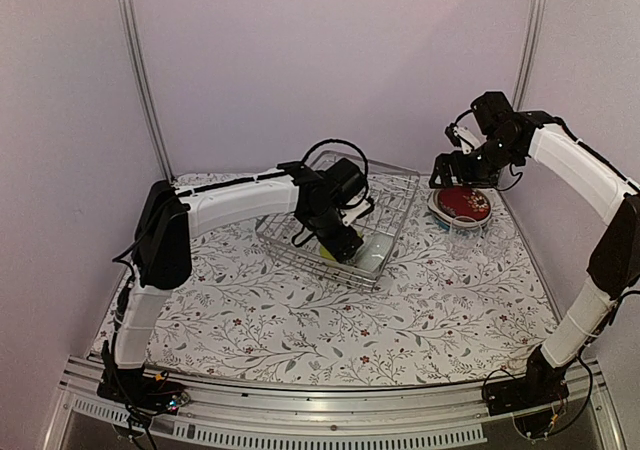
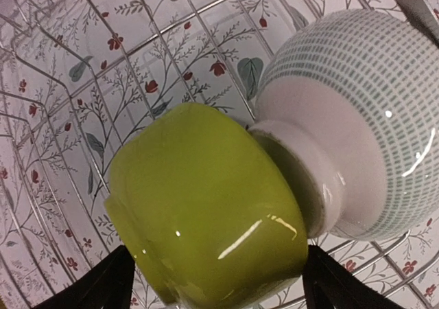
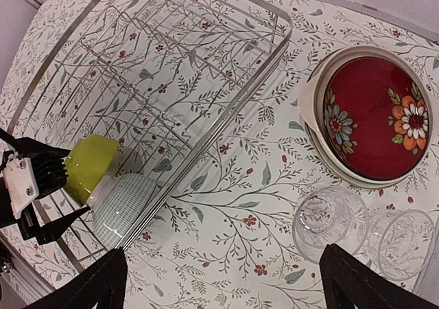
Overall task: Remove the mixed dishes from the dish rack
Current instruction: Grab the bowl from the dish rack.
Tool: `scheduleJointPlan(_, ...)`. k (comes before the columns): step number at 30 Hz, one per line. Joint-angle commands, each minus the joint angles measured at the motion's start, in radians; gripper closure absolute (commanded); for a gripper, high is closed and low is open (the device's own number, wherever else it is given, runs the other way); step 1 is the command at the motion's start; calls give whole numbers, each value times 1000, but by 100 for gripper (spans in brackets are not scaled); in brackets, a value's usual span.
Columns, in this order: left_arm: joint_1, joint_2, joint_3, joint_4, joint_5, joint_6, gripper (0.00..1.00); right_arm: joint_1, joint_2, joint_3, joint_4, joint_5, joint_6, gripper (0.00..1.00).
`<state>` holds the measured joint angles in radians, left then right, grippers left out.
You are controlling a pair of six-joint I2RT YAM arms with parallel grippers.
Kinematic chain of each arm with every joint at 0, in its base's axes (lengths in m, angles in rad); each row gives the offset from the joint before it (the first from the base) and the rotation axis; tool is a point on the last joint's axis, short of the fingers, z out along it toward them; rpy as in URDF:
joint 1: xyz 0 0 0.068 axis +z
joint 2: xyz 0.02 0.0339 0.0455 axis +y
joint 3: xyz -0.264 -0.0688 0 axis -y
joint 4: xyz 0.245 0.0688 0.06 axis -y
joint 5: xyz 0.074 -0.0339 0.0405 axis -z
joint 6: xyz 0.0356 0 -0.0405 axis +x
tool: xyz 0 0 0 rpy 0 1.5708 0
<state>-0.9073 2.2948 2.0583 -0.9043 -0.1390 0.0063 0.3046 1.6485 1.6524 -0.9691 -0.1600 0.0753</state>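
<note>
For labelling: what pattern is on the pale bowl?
Pale bowl: rows of green dashes; left wrist view.

Crowding one corner of the dish rack (image 3: 233, 108) with a yellow-green bowl (image 3: 89, 165) touching a pale patterned bowl (image 3: 123, 206). Leaving the remaining rack floor open above upright prongs (image 3: 178, 17). Sitting outside it, close together: dark red plate (image 3: 374, 113) and two clear glasses (image 3: 329, 220).

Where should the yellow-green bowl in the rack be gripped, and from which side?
Probably across the yellow-green bowl's rounded outer wall, coming down through the dish rack's open top, where the left gripper straddles it. It lies on its side against the pale bowl's foot.
</note>
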Motion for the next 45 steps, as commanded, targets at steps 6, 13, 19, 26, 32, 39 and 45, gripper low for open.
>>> scheduleJointPlan(6, 2, 28, 15, -15, -59, -1, 23, -10, -18, -11, 13, -12, 9, 1)
scheduleJointPlan(13, 2, 10, 11, -13, -78, -24, 30, -13, -19, -11, 13, -13, 7, 1)
scheduleJointPlan(19, 2, -17, 0, -6, -100, -28, 35, -14, -19, -9, 13, -16, 9, 1)
scheduleJointPlan(26, 2, -44, -14, 4, -119, -28, 40, -16, -21, -8, 12, -21, 11, 1)
scheduleJointPlan(32, 2, -60, -18, 11, -142, -22, 42, -16, -18, -4, 12, -28, 12, 1)
scheduleJointPlan(39, 4, -81, -23, 14, -164, -10, 44, -16, -17, 3, 12, -36, 14, 1)
scheduleJointPlan(45, 6, -110, -32, 29, -148, -9, 46, -16, -15, 9, 12, -44, 15, 1)
